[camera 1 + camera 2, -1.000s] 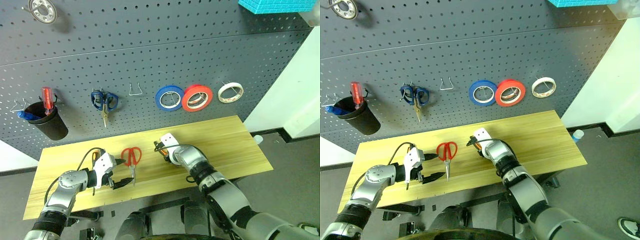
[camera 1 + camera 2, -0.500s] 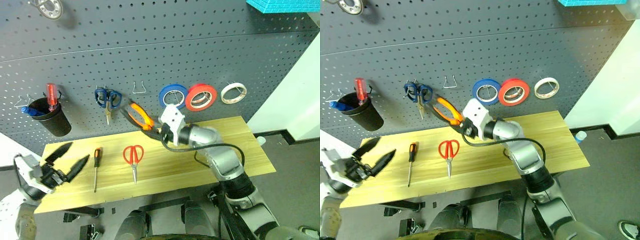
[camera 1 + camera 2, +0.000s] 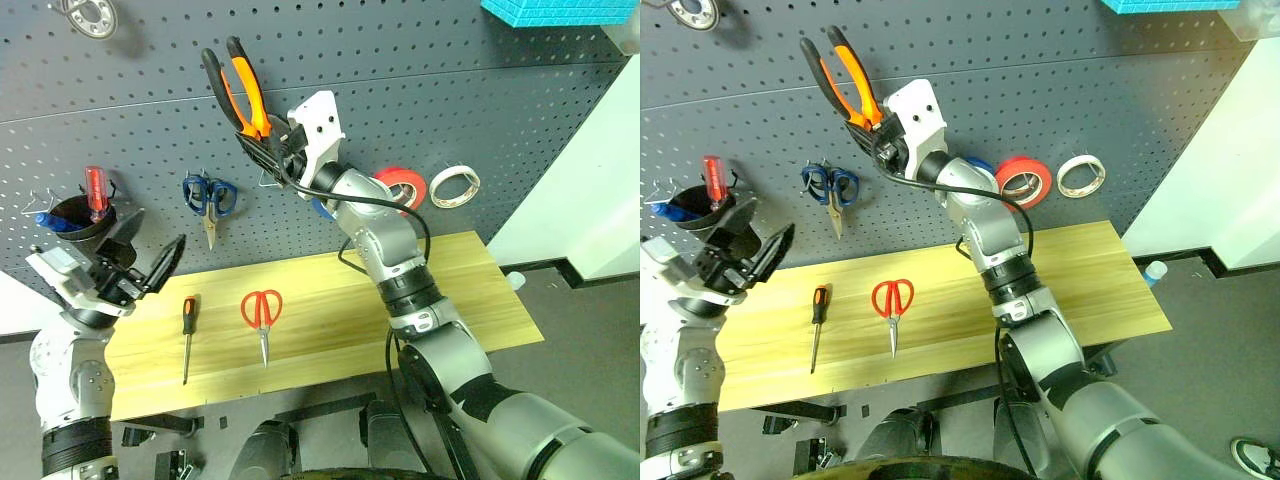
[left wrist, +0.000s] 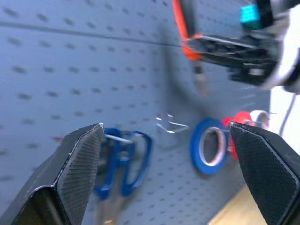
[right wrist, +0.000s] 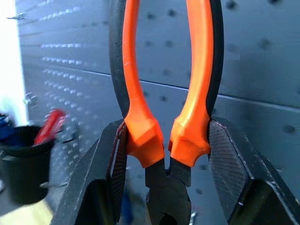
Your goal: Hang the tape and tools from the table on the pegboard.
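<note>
The pliers (image 3: 238,92) have been lifted off the table (image 3: 470,290) and are clenched in the right gripper (image 3: 262,142) against the pegboard (image 3: 420,90). The left gripper (image 3: 150,252) is held spread, empty.

On the board ahead of me hang blue-handled scissors (image 3: 208,198), a blue roll (image 4: 209,146), a larger red roll (image 3: 1024,180), and a bare wire hook (image 4: 169,123) between scissors and rolls. A black cup (image 3: 77,220) (red-handled screwdriver (image 3: 94,192) standing in it) hangs far left. A metal ring (image 3: 90,15) sits top left; something turquoise (image 3: 556,10) top right.
</note>
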Available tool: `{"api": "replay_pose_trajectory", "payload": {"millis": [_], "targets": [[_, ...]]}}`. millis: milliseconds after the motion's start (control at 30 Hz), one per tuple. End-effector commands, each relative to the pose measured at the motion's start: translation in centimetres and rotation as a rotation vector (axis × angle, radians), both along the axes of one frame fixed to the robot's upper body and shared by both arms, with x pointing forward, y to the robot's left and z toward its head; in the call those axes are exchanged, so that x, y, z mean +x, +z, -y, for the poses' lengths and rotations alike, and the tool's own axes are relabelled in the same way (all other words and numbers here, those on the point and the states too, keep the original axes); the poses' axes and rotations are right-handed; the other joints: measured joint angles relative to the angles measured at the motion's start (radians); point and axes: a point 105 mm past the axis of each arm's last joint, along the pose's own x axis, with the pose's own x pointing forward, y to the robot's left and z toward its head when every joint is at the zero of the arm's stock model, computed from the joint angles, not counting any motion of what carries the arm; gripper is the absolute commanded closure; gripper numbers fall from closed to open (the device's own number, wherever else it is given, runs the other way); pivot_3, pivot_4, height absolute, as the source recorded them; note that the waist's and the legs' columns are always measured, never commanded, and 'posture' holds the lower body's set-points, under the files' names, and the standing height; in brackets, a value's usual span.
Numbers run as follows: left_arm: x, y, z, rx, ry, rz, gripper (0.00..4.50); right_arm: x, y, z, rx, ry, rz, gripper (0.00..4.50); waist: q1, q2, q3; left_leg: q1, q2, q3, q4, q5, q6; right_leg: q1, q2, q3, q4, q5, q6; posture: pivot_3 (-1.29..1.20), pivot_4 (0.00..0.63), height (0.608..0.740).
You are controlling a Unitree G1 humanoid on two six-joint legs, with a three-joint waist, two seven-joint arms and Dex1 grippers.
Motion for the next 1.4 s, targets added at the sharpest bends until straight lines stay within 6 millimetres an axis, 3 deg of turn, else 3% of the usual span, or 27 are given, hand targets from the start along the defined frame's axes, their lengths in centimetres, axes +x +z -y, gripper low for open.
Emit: {"api": "replay_pose_trajectory", "payload": {"millis": [33, 567, 1067, 1400], "targets": [[0.1, 0.9, 0.3, 0.035, -0.009, 0.032, 0.0, -0.3, 2.9, -0.7, 0.106, 0.026, 0.086, 2.4, -0.01, 0.0, 0.0, 0.0, 0.0, 0.0, 0.0, 0.0, 0.0, 0.0, 0.0, 0.0, 0.0, 0.0, 0.0, -0.06, 0.061, 0.738], [0.0, -0.1, -0.1, 0.07, -0.003, -0.009, 0.0, 0.4, 0.7, -2.8, 0.122, 0.01, 0.108, 2.4, -0.034, 0.002, 0.001, 0.001, 0.002, -0.001, -0.001, 0.001, -0.001, -0.001, 0.002, 0.0, 0.002, 0.0, -0.001, -0.03, 0.088, 0.738], [-4.0, -0.7, -0.2, 0.06, 0.033, -0.076, 0.0, -1.0, 0.6, -3.2, 0.189, 0.04, 0.187, 2.4, -0.004, 0.009, 0.021, 0.001, 0.01, 0.0, -0.002, 0.001, -0.001, -0.002, 0.01, 0.001, 0.002, 0.001, -0.004, 0.04, 0.143, 0.738], [-5.3, -1.1, -0.9, 0.065, 0.064, -0.112, 0.0, -1.4, -0.3, -3.3, 0.193, 0.042, 0.189, 2.4, 0.022, 0.01, 0.031, 0.001, 0.011, 0.001, -0.002, 0.0, -0.001, -0.002, 0.011, 0.001, 0.002, 0.001, -0.005, 0.06, 0.153, 0.738]]}}
